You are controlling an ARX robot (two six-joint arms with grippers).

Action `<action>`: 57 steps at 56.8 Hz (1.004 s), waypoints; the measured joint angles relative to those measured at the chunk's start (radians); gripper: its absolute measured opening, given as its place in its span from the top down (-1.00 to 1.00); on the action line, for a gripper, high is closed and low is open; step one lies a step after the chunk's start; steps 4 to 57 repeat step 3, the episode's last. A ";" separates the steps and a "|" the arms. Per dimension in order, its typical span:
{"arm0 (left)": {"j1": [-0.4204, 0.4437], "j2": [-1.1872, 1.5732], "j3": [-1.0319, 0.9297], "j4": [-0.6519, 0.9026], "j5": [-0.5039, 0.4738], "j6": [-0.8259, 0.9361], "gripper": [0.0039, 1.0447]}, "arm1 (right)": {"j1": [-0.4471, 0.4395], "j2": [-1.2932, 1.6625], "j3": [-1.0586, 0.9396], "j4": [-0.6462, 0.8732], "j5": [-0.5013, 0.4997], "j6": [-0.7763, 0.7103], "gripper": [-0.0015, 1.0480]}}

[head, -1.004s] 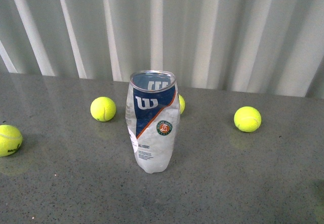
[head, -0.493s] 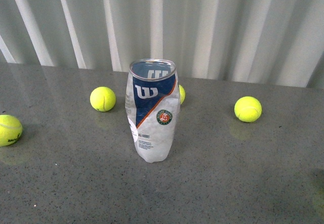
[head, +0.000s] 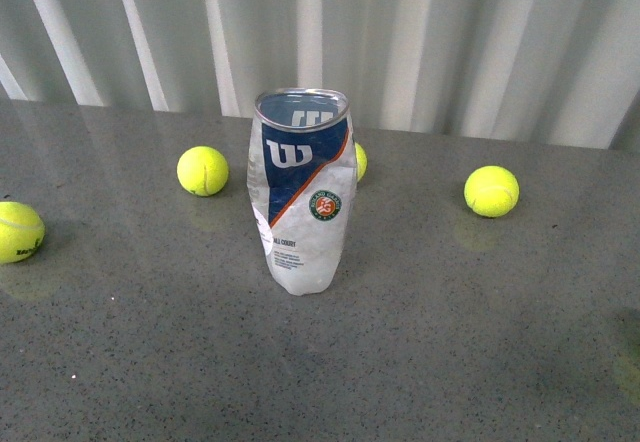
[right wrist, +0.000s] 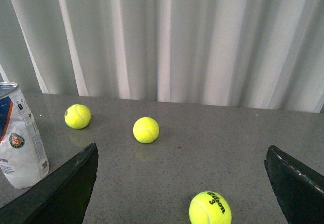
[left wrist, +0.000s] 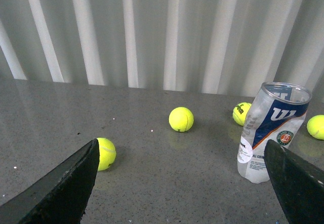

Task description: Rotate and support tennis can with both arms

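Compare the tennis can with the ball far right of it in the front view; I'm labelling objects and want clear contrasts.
The tennis can is tall, upright, and crumpled in at its lower half; the ball is small, round and undented. The can is clear plastic with a navy-and-white label and an open top; the ball is plain yellow felt. Both rest on the grey table, untouched.

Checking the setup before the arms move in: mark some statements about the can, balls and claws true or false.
1. The can stands upright on the table. True.
2. The can holds a ball. False: it looks empty; the balls lie on the table.
3. The left claw grips the can. False: its fingers are spread, apart from the can.
4. The right claw is open and holds nothing. True.
5. A ball sits partly hidden behind the can. True.
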 joint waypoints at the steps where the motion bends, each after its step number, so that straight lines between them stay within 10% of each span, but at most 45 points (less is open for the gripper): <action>1: 0.000 0.000 0.000 0.000 0.000 0.000 -0.87 | 0.000 0.000 0.000 0.000 0.000 0.000 -0.86; 57: 0.000 0.000 0.000 0.000 0.000 0.000 -0.87 | 0.000 0.000 0.000 0.000 0.000 0.000 -0.86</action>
